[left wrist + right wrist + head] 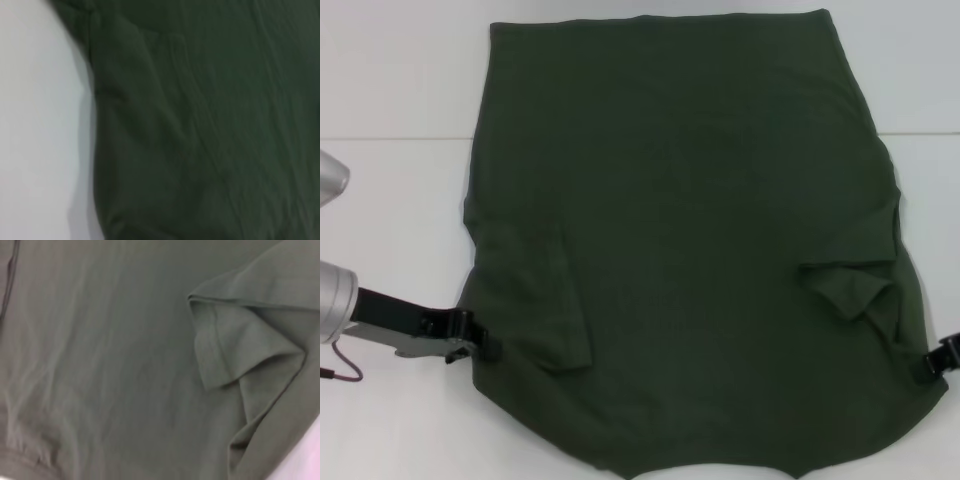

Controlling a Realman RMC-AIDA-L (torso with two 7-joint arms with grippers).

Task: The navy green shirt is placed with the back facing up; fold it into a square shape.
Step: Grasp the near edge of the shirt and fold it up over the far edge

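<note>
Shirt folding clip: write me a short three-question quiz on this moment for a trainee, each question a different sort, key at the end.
1. True or false: both sleeves of the shirt are folded inward onto its body.
2. Multiple choice: the left gripper is at A) the shirt's far hem, B) the shirt's near left edge, C) the white table, far from the cloth.
3. Fill in: the right gripper is at the shirt's near ____ edge.

Key: 1 true; 2 B; 3 right.

navy green shirt (690, 230) | plain side up | spread flat | both sleeves folded inward
</note>
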